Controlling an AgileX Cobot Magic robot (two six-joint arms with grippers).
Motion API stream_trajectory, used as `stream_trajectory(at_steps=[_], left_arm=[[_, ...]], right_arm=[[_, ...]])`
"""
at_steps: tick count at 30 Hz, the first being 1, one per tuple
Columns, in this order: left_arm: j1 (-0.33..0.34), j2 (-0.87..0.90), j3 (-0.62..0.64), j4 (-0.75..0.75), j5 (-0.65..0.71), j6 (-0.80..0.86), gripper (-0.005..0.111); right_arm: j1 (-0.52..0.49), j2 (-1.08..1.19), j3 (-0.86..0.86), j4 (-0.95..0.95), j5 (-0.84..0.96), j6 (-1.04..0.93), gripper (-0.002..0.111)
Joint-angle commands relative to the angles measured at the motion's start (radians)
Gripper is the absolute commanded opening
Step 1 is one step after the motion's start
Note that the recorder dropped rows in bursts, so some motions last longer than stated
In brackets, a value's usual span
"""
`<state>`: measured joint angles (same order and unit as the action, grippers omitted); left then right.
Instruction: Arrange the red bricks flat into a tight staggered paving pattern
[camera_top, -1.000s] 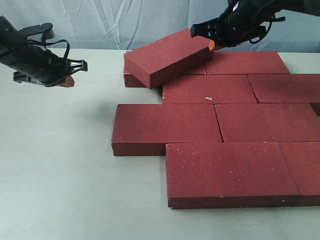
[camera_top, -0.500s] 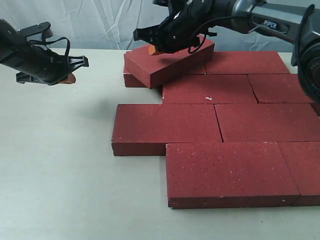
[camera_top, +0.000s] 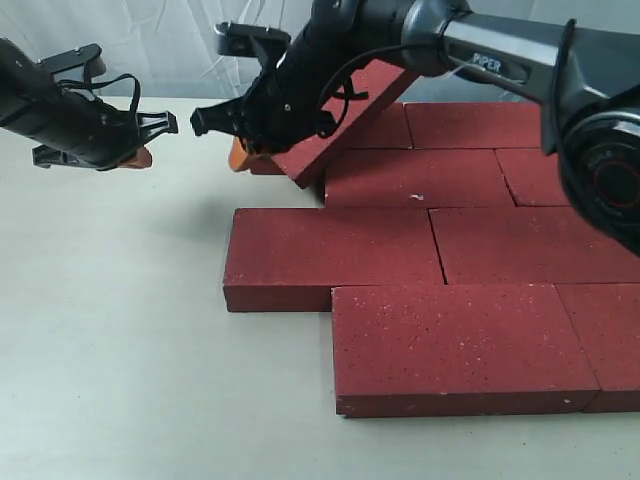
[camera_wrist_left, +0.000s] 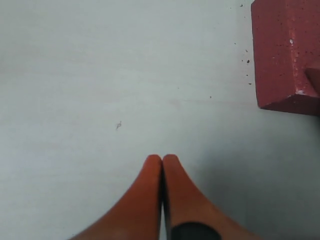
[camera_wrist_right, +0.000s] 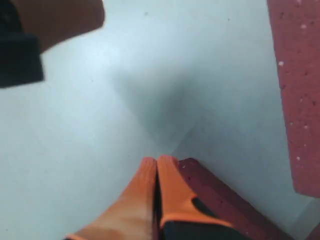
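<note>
- Left gripper (camera_wrist_left: 161, 161): pinched fully closed, empty, above the table (camera_top: 110, 330).
- Right gripper (camera_wrist_right: 156, 162): pinched closed, empty, beside the low end of the tilted brick (camera_top: 375, 90).
- Red bricks (camera_top: 430, 240): flat, staggered, touching, except the tilted one.

Exterior view looks down over the table (camera_top: 110, 330) and red bricks (camera_top: 440, 240); wrist views face both closely.
</note>
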<state>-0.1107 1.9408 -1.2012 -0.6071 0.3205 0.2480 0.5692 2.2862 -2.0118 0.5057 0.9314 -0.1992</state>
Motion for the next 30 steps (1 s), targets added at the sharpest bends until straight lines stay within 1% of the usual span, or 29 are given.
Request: stream_trajectory(at_steps=[1, 4, 10, 14, 19, 23, 27, 30], left_arm=[[-0.003, 0.008, -0.006, -0.013, 0.012, 0.0, 0.0], [-0.003, 0.008, -0.006, -0.013, 0.019, 0.0, 0.0], [-0.011, 0.008, -0.006, -0.135, 0.016, 0.0, 0.0], [-0.058, 0.008, -0.013, -0.161, -0.025, 0.002, 0.0], [-0.13, 0.016, -0.054, -0.163, -0.101, 0.002, 0.0], [-0.173, 0.031, -0.083, -0.17, -0.159, -0.002, 0.0], [-0.201, 0.047, -0.085, -0.17, -0.201, -0.002, 0.0], [-0.206, 0.055, -0.085, -0.17, -0.22, -0.002, 0.0]], right_arm=[[-0.07, -0.069, -0.008, -0.054, -0.061, 0.037, -0.001], [-0.141, -0.078, -0.008, -0.098, -0.116, 0.09, -0.001], [-0.268, -0.065, -0.008, -0.201, -0.174, 0.132, -0.001], [-0.329, -0.045, -0.008, -0.217, -0.22, 0.132, -0.001], [-0.374, -0.015, -0.008, -0.227, -0.29, 0.137, -0.001], [-0.407, 0.009, -0.008, -0.253, -0.393, 0.199, -0.001], [-0.428, 0.045, -0.008, -0.261, -0.512, 0.286, -0.001], [-0.429, 0.083, -0.008, -0.246, -0.582, 0.309, -0.001]])
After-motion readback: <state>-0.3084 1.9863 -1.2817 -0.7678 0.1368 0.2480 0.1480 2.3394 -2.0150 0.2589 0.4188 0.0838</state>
